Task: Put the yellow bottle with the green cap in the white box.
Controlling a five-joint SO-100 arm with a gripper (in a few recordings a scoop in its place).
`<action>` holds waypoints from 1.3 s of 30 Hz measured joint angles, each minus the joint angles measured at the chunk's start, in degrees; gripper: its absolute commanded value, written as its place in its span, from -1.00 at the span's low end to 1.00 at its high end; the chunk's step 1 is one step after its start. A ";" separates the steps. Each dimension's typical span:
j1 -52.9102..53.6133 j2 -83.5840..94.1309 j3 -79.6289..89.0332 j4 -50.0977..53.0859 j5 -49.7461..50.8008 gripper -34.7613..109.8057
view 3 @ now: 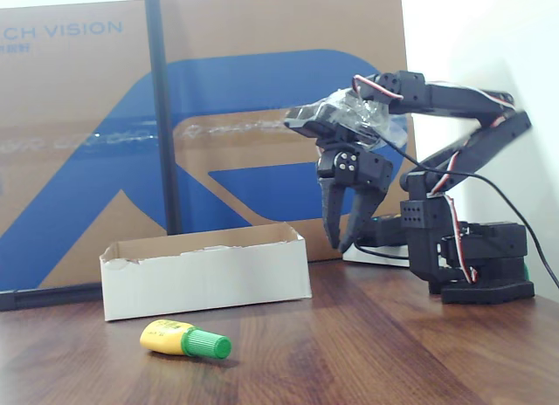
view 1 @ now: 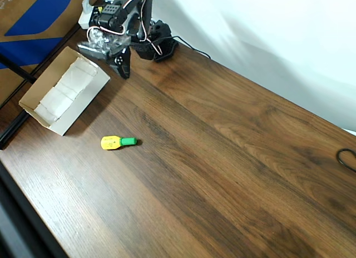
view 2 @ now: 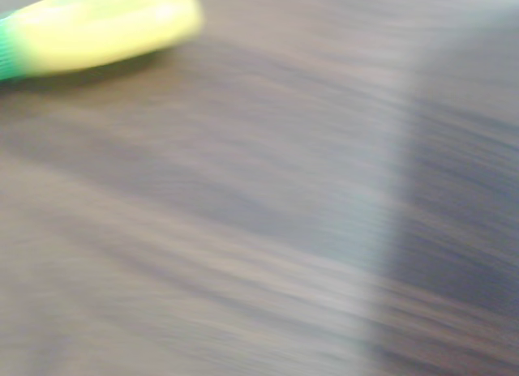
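Note:
The yellow bottle with the green cap [view 1: 114, 142] lies on its side on the wooden table, cap pointing right in the overhead view. In the fixed view the bottle [view 3: 179, 339] rests just in front of the white box [view 3: 205, 278]. The box [view 1: 83, 105] sits up and left of the bottle, with white paper padding inside. My gripper [view 3: 341, 248] hangs fingers-down above the table by the box's right end, tips nearly together and nothing between them. Seen from overhead, the gripper [view 1: 123, 73] is at the box's far corner, well away from the bottle. The blurred wrist view has the bottle [view 2: 97, 27] at top left.
A brown and blue cardboard sheet [view 3: 218, 126] stands behind the box, with a black pole [view 3: 162, 108] in front of it. The arm's base [view 1: 158, 44] is at the table's far edge. A black cable loop [view 1: 347, 158] lies at the right edge.

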 measured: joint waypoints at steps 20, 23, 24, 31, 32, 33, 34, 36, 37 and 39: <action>3.60 -19.78 -9.23 -9.40 0.26 -0.49; 0.53 -23.73 -12.83 -9.40 1.14 -0.48; -0.79 -24.70 -14.06 -8.96 1.76 -0.48; -7.03 -31.82 -22.15 -7.82 2.99 -0.43; -7.38 -32.87 -23.12 -8.17 2.99 -0.43; -7.47 -34.10 -24.26 -8.96 2.72 -0.42; -7.82 -35.24 -25.40 -9.23 2.64 -0.42; -6.68 -38.67 -28.21 -10.28 2.99 -0.42; -5.80 -39.90 -29.36 -10.81 3.08 -0.42; -4.39 -42.80 -31.99 -11.78 3.25 -0.41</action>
